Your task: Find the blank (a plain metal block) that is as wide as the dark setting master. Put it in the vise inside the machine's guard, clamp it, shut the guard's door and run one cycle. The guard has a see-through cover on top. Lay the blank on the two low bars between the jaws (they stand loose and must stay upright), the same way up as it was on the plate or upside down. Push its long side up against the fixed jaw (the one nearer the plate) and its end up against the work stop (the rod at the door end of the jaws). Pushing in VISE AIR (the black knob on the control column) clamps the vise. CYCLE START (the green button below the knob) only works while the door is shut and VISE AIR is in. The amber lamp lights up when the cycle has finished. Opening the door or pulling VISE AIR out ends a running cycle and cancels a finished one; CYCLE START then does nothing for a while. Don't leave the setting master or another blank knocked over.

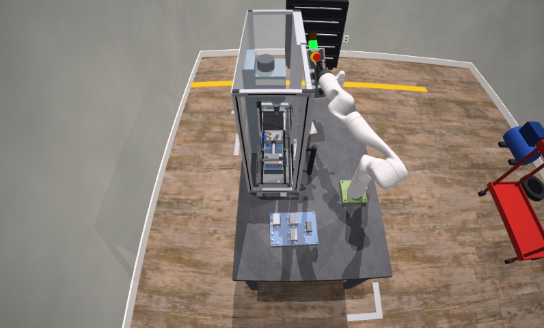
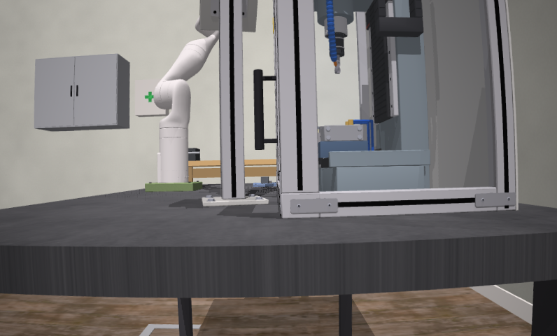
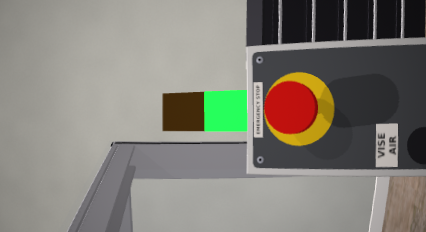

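Grey wall, wood floor, dark counter (image 1: 258, 260) (image 2: 273, 266). One white arm (image 1: 362, 130) (image 2: 173, 99), stretched to the control column (image 2: 232, 103) (image 3: 345, 157). One gripper (image 1: 318, 65), closed, empty, seemingly at the panel. Four blocks (image 1: 293, 234), on the blue plate (image 1: 281, 232).

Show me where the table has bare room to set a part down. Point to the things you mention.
Bare patches of the dark grey table (image 1: 258, 264) (image 2: 273, 266): the strip between the blue plate (image 1: 283, 239) and the table's front edge, and the gap between that plate and the green base plate (image 1: 344, 199) (image 2: 173, 187). Crowded: the blue plate itself, with four blocks.
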